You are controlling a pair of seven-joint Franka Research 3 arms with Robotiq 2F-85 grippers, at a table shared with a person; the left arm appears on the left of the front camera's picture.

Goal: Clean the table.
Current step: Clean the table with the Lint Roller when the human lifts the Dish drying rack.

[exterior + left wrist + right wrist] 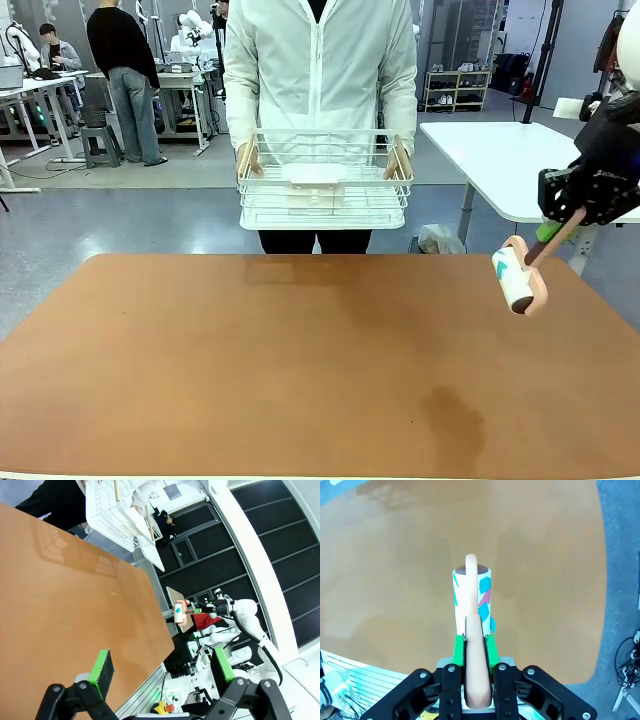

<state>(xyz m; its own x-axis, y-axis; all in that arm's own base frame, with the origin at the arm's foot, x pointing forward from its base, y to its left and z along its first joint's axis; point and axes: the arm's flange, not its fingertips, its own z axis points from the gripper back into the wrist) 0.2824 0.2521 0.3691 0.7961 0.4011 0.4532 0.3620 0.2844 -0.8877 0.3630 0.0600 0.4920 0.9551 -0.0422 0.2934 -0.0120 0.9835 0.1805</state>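
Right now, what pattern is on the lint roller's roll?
White with teal and pink patches on the roll; clearest in the right wrist view.

Grey glossy floor [120, 215]; white-topped table [500, 160] at right; low shelf [457, 88] behind; workbench [30, 88] far left.

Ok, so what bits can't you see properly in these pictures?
- Front view: the pale flat thing in the wire basket lies behind the wires, too small to name.
- Front view: the near corners of the table run off the picture's sides.
- Right wrist view: part of the lint roller's roll is hidden behind the handle.
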